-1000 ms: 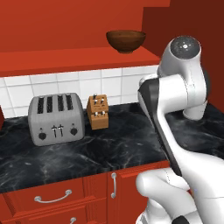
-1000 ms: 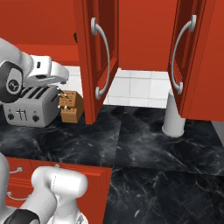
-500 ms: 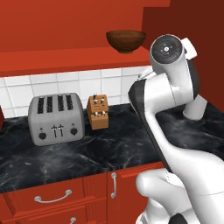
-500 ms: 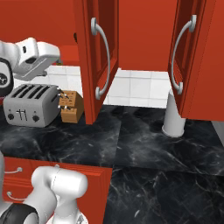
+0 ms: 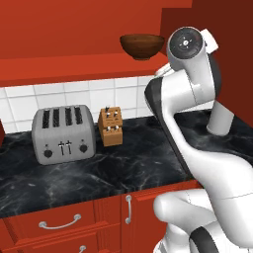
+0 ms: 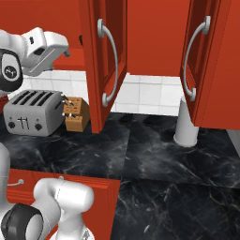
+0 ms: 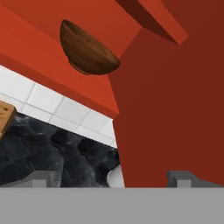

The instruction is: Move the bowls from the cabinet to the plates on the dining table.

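Your hand is open, holding nothing; its two grey fingertips stand wide apart at the bottom of the hand view. The dark brown bowl sits upright on the red shelf of the wall cabinet, near the shelf's right end, well apart from the hand. In the hand view you see the bowl above and left of the fingertips. Both cabinet doors stand open in the right base view. On the black marble surface below: a silver toaster, with a wooden knife block just beside it.
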{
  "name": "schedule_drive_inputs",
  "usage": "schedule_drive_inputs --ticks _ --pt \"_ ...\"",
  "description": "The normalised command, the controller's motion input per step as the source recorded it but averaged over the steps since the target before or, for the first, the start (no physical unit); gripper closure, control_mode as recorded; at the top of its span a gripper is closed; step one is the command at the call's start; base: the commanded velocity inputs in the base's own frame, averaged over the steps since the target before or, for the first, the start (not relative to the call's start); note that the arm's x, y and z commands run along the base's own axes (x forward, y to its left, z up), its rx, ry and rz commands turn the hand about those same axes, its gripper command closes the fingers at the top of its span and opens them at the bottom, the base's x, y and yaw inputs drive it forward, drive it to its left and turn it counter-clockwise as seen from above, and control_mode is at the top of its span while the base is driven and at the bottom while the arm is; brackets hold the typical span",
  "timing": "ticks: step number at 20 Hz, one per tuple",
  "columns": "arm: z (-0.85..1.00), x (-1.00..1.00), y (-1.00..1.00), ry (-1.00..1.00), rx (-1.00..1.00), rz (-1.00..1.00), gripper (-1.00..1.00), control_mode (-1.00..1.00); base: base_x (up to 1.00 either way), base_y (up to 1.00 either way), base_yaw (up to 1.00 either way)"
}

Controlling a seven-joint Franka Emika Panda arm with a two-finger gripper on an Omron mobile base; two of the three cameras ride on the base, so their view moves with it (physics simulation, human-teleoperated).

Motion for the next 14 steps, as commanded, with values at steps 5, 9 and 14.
schedule_drive_inputs --ticks 5,9,14 --pt "0.13 0.34 0.0 0.0 -0.1 0.01 -1.0 -1.0 0.0 0.0 0.0" --pt "0.0 0.45 0.0 0.0 -0.15 0.0 -1.0 -1.0 0.0 0.0 0.0" --pt "-0.01 0.5 0.0 0.0 -0.16 0.0 -1.0 -1.0 0.0 0.0 0.0"
